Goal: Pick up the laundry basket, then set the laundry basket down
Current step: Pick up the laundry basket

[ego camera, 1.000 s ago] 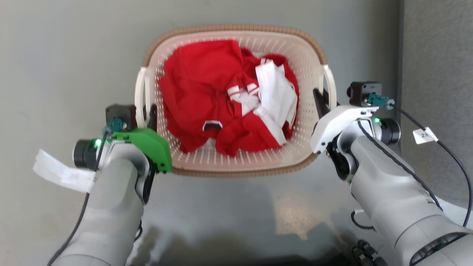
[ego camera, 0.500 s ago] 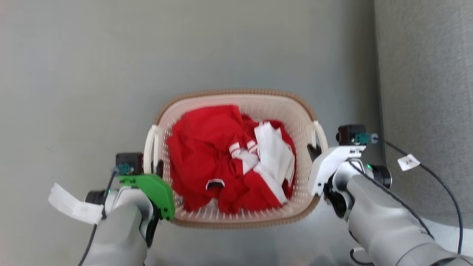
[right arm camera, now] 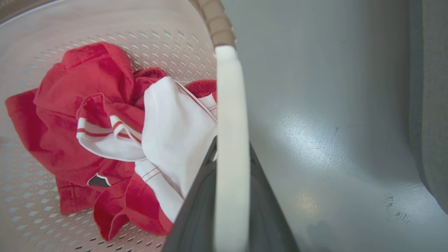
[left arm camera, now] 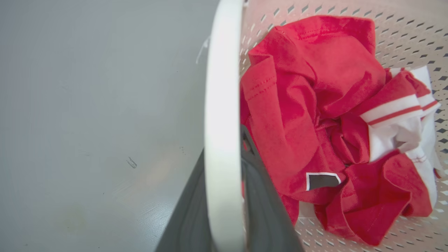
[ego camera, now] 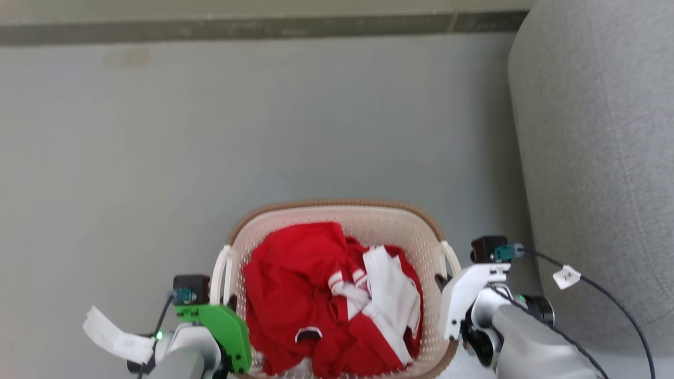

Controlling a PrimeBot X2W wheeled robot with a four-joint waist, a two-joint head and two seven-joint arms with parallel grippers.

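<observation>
Left tool (left arm camera: pixel 224 145) and right tool (right arm camera: pixel 232 143) are each clenched on a white side handle (left arm camera: pixel 222 80) of the laundry basket (ego camera: pixel 337 203), holding red and white clothes (ego camera: pixel 295 273), at the frame's bottom centre over grey floor (ego camera: pixel 158 158); apparently mid-carry, next needing a level, matched lowering before both release.

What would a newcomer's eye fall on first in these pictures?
The heap of red and white clothes in the basket, low in the middle of the head view, stands out against the plain grey floor. Next come the left gripper, shut on the left handle, and the right gripper, shut on the right handle, with fingers on either side. A grey upholstered form stands to the basket's right.
</observation>
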